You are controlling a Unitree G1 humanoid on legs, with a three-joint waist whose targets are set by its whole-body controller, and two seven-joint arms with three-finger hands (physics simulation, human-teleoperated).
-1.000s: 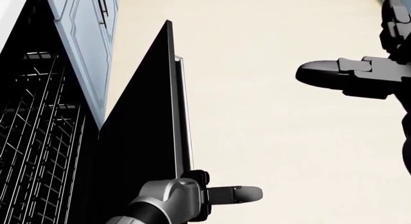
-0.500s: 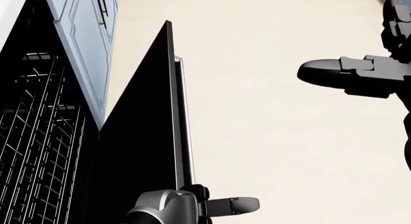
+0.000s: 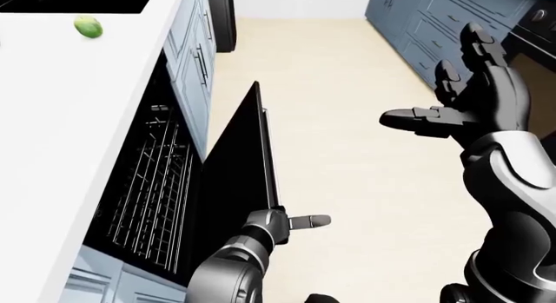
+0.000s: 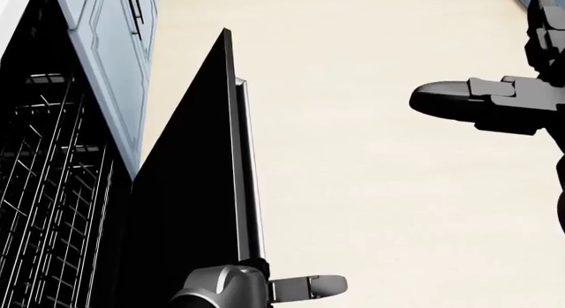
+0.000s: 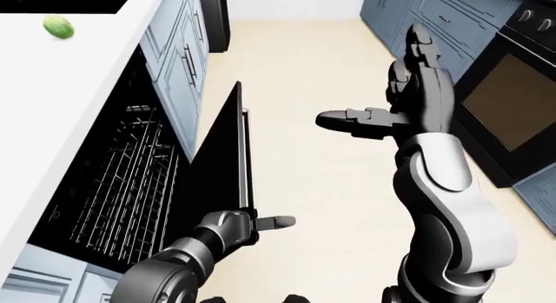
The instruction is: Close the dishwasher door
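**Dishwasher door half raised, left hand at its edge**

Here the flat black dishwasher door point(image 3: 239, 166) stands partly raised, tilted well up from the floor but not against the cabinet front. It sits in the lower left-centre of the left-eye view, its thin pale edge strip running down toward the bottom of the picture. To its left the open dishwasher cavity shows a wire dish rack point(image 3: 152, 186), dark inside.

The grey and black left hand point(image 3: 282, 223) is at the lower end of the door's edge, its body pressed against the edge strip; one finger point(image 3: 310, 220) sticks out to the right over the floor, straight and not wrapped round anything. The fingers are apart, not curled on the door.

The black right hand point(image 5: 395, 98) is held up over the cream floor point(image 3: 347, 153), well apart from the door, fingers spread wide and thumb pointing left, holding nothing.

Above the dishwasher lies a white tabletop point(image 3: 60, 101) with a small round green fruit point(image 3: 88, 26) near the top left. Blue-grey panelled cabinets point(image 3: 193, 62) flank the opening, and a dark oven front point(image 5: 513, 107) stands at the right of the right-eye view.
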